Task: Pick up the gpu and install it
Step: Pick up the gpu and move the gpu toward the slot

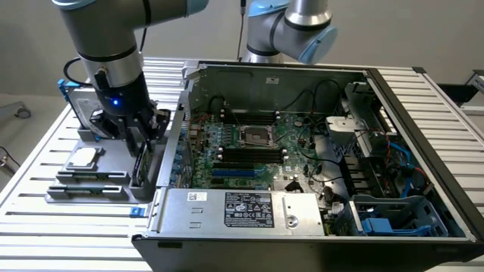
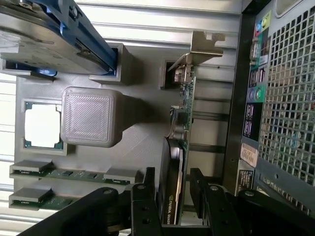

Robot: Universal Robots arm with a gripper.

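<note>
Single arm is over the grey fixture tray [image 1: 113,190] on the slatted bench [image 1: 68,235], on the exterior view's left of the open computer case [image 1: 393,113].

- Gripper [image 1: 142,136] is low over the tray's edge nearest the case. Jaws stand part open, nothing clamped.
- The gpu [image 1: 139,165] stands on its long edge in a tray slot just beside the case's side wall, not yet lifted.
- Wrist view: gripper [image 2: 171,173] straddles the gpu [image 2: 188,110], one jaw on each face. A thin gap shows on both sides, so the jaws appear to sit around the card rather than on it.
- Key relation: the card's long axis runs parallel to the case wall and away from the jaws. Its metal bracket [image 2: 202,44] is at the far end and the black finned part sits between the jaws. The closing line crosses the card's thin dimension, which looks right for a pinch across the faces.
- Also in the tray, on the side away from the case: hard drive [image 2: 49,34] in its blue frame, processor [image 2: 42,125] and memory sticks [image 2: 59,173], all apart from the jaws.
- Judgement: this is the grasp stage. Installation has not begun.
</note>
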